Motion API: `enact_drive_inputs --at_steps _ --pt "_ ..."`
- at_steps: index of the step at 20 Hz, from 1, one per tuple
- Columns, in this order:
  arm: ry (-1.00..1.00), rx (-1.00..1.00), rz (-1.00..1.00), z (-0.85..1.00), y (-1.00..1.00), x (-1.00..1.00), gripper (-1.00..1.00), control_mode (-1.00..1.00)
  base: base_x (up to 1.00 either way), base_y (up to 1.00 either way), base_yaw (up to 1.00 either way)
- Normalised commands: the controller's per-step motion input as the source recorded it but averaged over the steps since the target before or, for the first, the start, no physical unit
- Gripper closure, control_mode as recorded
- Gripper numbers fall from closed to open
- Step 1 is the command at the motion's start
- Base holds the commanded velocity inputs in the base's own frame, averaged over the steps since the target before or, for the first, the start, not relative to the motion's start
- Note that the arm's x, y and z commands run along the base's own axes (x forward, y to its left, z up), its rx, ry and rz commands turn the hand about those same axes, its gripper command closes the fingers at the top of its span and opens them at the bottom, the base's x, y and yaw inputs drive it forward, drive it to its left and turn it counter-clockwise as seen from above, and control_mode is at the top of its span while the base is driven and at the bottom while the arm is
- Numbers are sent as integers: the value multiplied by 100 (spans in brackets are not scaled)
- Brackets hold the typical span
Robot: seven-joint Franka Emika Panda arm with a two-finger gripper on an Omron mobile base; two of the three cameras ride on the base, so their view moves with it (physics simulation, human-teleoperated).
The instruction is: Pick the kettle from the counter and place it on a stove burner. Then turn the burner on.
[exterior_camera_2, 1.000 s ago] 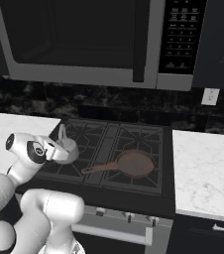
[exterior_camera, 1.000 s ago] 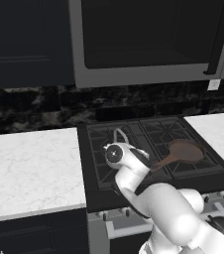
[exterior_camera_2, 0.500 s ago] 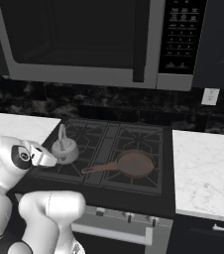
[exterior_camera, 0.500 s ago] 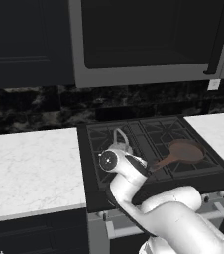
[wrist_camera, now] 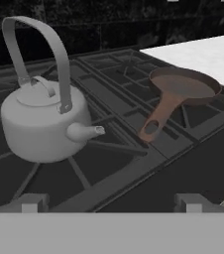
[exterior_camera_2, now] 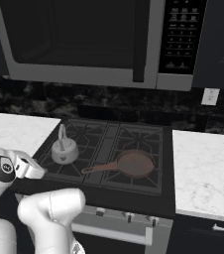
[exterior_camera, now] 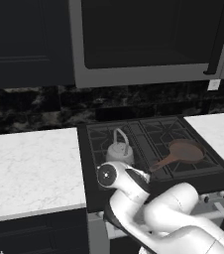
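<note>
So, the surroundings first: a brown long-handled frying pan [exterior_camera_2: 134, 163] is parked on the right front grate of the black cooktop [exterior_camera_2: 109, 136], with its handle angled toward the middle front of the stove. It is seen well apart from the kettle [exterior_camera_2: 64, 150], so nothing is crowded there. A big microwave [exterior_camera_2: 84, 39] is mounted above the stove against a dark marbled backsplash, and a row of knobs [exterior_camera_2: 129, 217] can be made out along the stove's front edge. White marble-look counter [exterior_camera: 29, 163] is laid out on both sides of the cooktop.

The kettle is found sitting upright on the left front stove burner [wrist_camera: 84, 168], right on the spoked grate. It is a small squat grey metal thing with a rounded body; a thin arched handle is raised over it, a little knob is set on the lid, and in the hand view the short spout is pointed toward the pan. Whether anything is inside cannot be told, since the lid is on. The pan looks bare inside.

The tool [wrist_camera: 111, 203] is held low at the front edge of the stove, its fingers [wrist_camera: 32, 202] spread wide apart with nothing gripped between them, just short of the kettle.
</note>
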Motion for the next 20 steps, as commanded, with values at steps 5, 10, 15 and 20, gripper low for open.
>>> enact_drive_inputs --at_steps 5,10,15,20 --pt "-1 -2 0 -19 24 -62 -100 -100 0 0 0" --pt "-7 -5 0 -40 40 -50 -100 -100 0 0 0" --pt "-11 -4 0 -44 52 -36 -100 -100 0 0 0" --pt "-18 -2 2 -42 45 -20 -100 -100 0 0 0"
